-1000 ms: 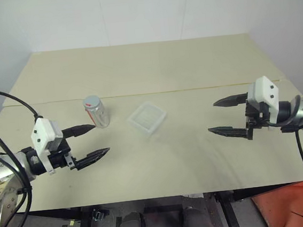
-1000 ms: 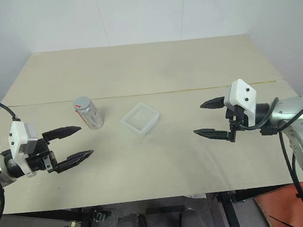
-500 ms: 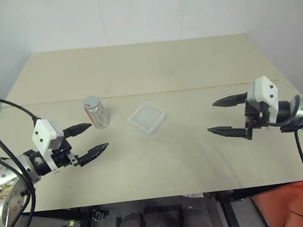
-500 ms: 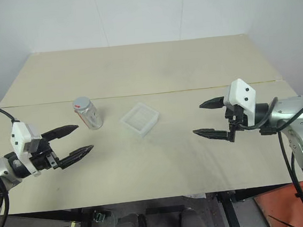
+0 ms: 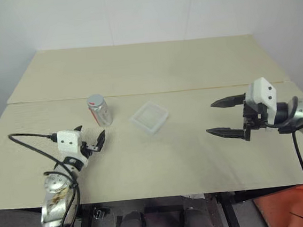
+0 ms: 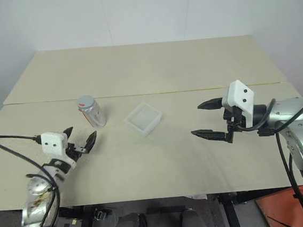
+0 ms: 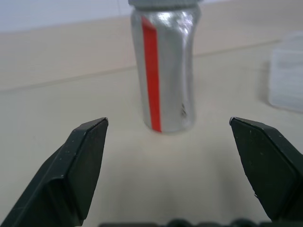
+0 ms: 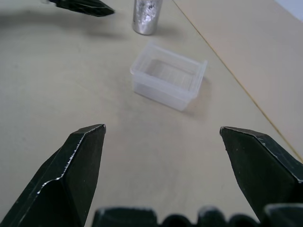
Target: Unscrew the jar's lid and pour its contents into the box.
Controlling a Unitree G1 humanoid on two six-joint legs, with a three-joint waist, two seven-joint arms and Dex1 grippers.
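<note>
I see my left gripper [image 5: 92, 139] spread wide just near of the upright jar [image 5: 99, 110], lid [image 5: 95, 101] on. My right gripper [image 5: 228, 117] hangs released, right of the box [image 5: 149, 117].

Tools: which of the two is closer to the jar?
The left tool, open just in front of the jar. The right tool, also open, is far off, beyond the box.

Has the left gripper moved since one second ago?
Yes. The left gripper has come closer to the jar, its open fingers pointing at it.
</note>
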